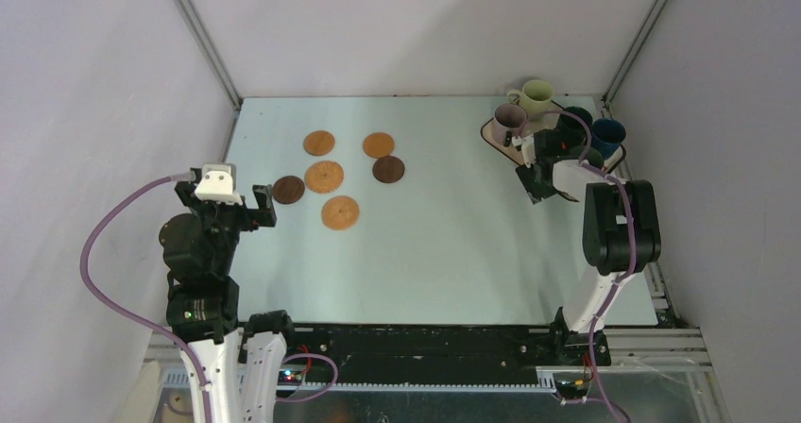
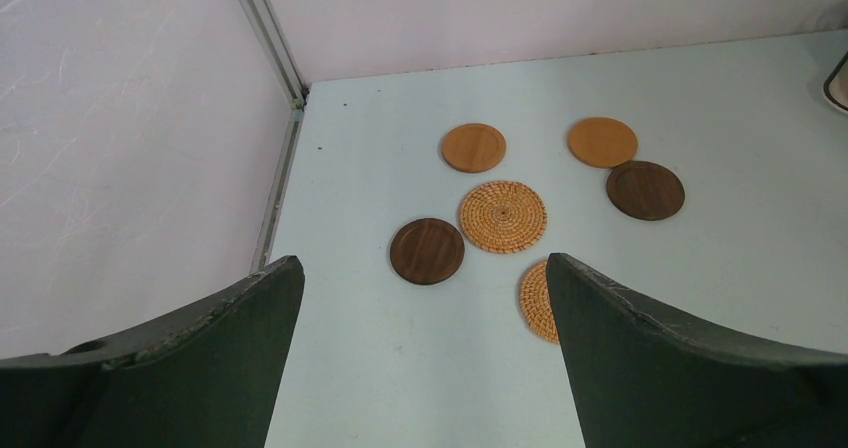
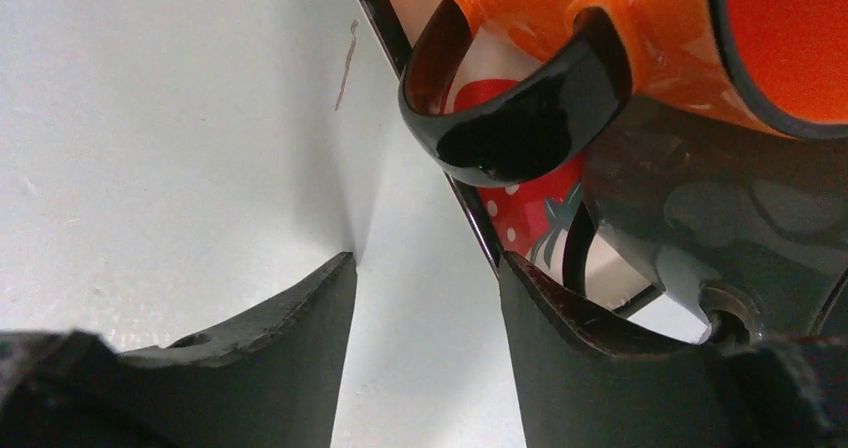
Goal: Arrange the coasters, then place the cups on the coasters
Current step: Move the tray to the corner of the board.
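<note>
Six coasters lie in a loose cluster on the table's left middle: two smooth tan (image 1: 319,143) (image 1: 379,144), two woven tan (image 1: 324,176) (image 1: 340,212), two dark brown (image 1: 288,190) (image 1: 388,169). My left gripper (image 1: 263,206) (image 2: 422,263) hovers open just near-left of them, holding nothing. The cups stand on a tray at the back right: pale green (image 1: 536,95), mauve-white (image 1: 510,119), dark green (image 1: 573,119), navy (image 1: 606,135). The orange cup (image 3: 560,8) with its black handle (image 3: 520,118) sits right ahead of my right gripper (image 1: 536,189) (image 3: 425,260), whose jaws stand apart with only table between them.
The strawberry-print tray (image 1: 493,135) (image 3: 520,203) holds the cups; its dark rim runs just beside my right gripper's right finger. Frame posts and white walls close in the table at the back corners and both sides.
</note>
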Available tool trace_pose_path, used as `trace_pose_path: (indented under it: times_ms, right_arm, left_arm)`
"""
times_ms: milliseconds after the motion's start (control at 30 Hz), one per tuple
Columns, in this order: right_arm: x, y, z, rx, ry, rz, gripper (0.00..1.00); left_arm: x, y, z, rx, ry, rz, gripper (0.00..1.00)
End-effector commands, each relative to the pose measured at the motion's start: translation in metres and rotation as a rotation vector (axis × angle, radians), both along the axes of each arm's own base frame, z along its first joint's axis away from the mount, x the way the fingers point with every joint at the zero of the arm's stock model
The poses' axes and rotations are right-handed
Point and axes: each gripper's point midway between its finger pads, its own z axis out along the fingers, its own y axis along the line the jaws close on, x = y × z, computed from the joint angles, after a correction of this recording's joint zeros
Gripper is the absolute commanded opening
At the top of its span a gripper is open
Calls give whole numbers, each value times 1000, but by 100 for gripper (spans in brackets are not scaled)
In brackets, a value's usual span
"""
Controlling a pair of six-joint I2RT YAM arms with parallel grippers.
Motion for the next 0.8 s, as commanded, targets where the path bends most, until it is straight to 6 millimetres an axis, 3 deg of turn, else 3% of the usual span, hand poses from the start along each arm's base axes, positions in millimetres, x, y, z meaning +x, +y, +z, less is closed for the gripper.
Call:
trace_pose_path:
  times_ms: [0,167,267,433,567,633,767]
  right_arm:
    - [-4,-5,-19,-25,43,-14,58]
    - [-5,-8,-25,-46,61,-19,44]
    - [-7,-7,-28,-51,70,-14,28]
    - [-7,-8,-31,-71,80,-11,25]
    - [-10,-8,-34,-85,97,2,12]
    - [-12,-7,-34,-90,108,12,1]
    - [-16,-4,-31,-87,126,40,0]
  left_arm:
    - [1,2,3,26,-19,-2,98]
    - [1,1,3,25,-21,-3,98]
    - [1,1,3,25,-21,-4,98]
    - [1,1,3,27,-21,-5,98]
    - [1,1,3,27,-22,-6,98]
    - [1,1,3,28,-22,-5,98]
    - [1,1,2,29,-21,-6,98]
